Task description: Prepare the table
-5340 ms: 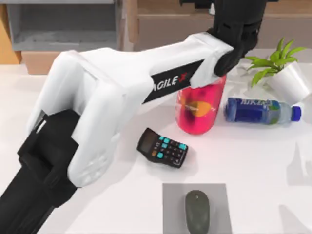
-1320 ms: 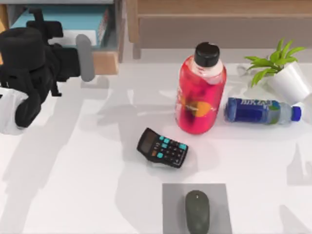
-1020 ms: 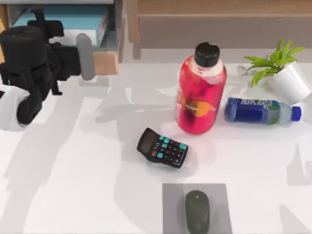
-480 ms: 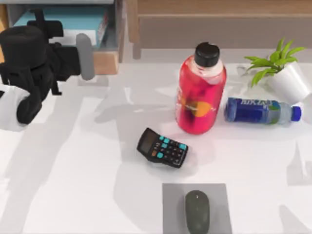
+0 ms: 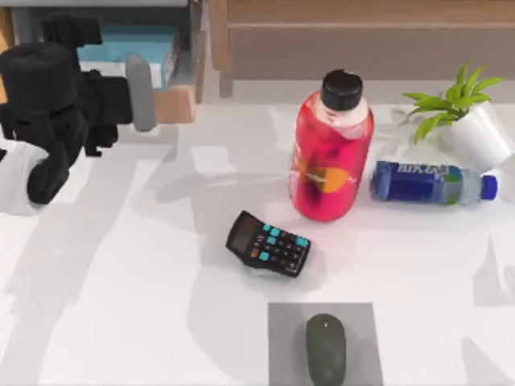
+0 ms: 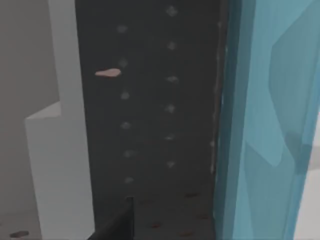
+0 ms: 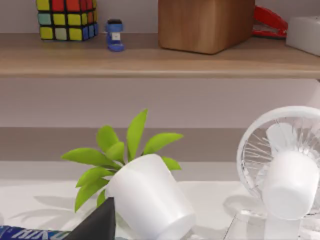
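Note:
The white table carries a red bottle standing upright and a blue bottle lying on its side beside it. A black calculator lies in the middle, with a dark mouse on a grey mat in front of it. My left gripper hovers at the far left, at the mouth of a grey shelf compartment that holds a teal book. Up close, the teal book stands beside my gripper's dark finger pad. My right gripper faces the plant pot.
A white pot with a green plant leans at the right rear of the table. A white fan stands beside it. The wooden shelf behind holds a colour cube, a blue stapler and a wooden box.
5.3 s ago my left arm stretched across the table over the red bottle; it now sits drawn back at the far-left shelf. In the last second the teal book's visible part shifted slightly.

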You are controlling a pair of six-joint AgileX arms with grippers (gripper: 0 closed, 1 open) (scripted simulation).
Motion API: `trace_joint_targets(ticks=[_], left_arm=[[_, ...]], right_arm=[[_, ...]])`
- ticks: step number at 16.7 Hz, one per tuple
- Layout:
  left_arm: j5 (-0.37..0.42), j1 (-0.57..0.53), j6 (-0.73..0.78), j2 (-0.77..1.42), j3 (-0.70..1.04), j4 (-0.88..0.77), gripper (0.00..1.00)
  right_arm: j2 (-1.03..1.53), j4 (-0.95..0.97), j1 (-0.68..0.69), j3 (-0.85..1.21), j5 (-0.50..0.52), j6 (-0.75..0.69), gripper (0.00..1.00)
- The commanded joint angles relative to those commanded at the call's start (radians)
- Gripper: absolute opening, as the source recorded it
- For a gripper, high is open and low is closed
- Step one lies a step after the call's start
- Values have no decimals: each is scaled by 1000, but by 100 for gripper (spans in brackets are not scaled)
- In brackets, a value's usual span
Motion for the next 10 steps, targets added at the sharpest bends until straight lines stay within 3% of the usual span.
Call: trace_joint_targets(ticks=[10], left_arm=[[-10,-10,-5,-53,-68,16,100]], right_arm=[[0,0,0,0,0,0,100]])
